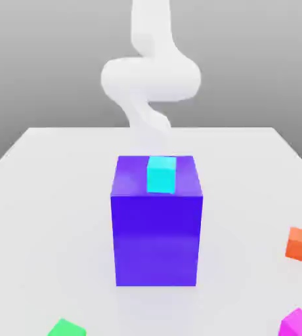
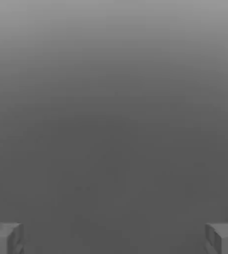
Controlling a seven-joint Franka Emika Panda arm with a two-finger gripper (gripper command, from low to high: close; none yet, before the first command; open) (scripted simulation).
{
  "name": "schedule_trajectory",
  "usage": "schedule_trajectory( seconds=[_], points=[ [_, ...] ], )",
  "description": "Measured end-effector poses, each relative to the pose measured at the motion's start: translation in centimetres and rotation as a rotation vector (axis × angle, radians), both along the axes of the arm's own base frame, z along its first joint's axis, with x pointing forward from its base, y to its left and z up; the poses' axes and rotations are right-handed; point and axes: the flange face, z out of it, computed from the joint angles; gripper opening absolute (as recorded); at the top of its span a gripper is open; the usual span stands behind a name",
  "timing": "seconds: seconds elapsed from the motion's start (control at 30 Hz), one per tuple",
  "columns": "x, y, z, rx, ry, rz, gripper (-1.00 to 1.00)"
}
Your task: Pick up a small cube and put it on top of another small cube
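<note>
Grey backdrop, gripper (image 2: 114, 239) wide, empty.

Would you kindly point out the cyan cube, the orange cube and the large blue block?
cyan cube (image 1: 161, 174), exterior view, front face.
orange cube (image 1: 300, 245), exterior view, front face.
large blue block (image 1: 157, 239), exterior view, front face.

Arm up at the back, jaws wide.
I see my white arm (image 1: 150, 75) curling behind the workspace, and my gripper (image 2: 114, 238) empty, its two grey fingertips (image 2: 4, 238) standing far apart at the frame's opposite edges.
</note>
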Motion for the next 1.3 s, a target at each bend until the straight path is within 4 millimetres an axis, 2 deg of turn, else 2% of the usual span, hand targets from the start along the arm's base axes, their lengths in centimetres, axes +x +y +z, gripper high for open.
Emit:
schedule_trajectory(
  seconds=[0.13,0.27,0.4,0.53,0.67,0.8,1.0,1.17,1.2,1.3],
  points=[
    [4.9,2.7,-4.8,-0.038,0.098,0.057,0.00],
    [8.8,5.6,-10.1,-0.074,0.190,0.118,0.00],
    [11.8,8.7,-16.0,-0.107,0.282,0.184,0.00],
    [13.9,12.0,-22.4,-0.136,0.373,0.253,0.00],
    [14.9,15.9,-29.1,-0.166,0.461,0.338,0.00],
    [15.1,18.6,-36.1,-0.186,0.551,0.403,0.00],
    [13.2,22.9,-46.7,-0.211,0.686,0.515,0.00],
    [12.5,23.9,-54.7,-0.215,0.717,0.541,0.00],
    [12.4,23.9,-55.5,-0.215,0.718,0.542,-1.00],
    [12.4,23.9,-55.5,-0.215,0.718,0.542,-1.00]
  ],
)
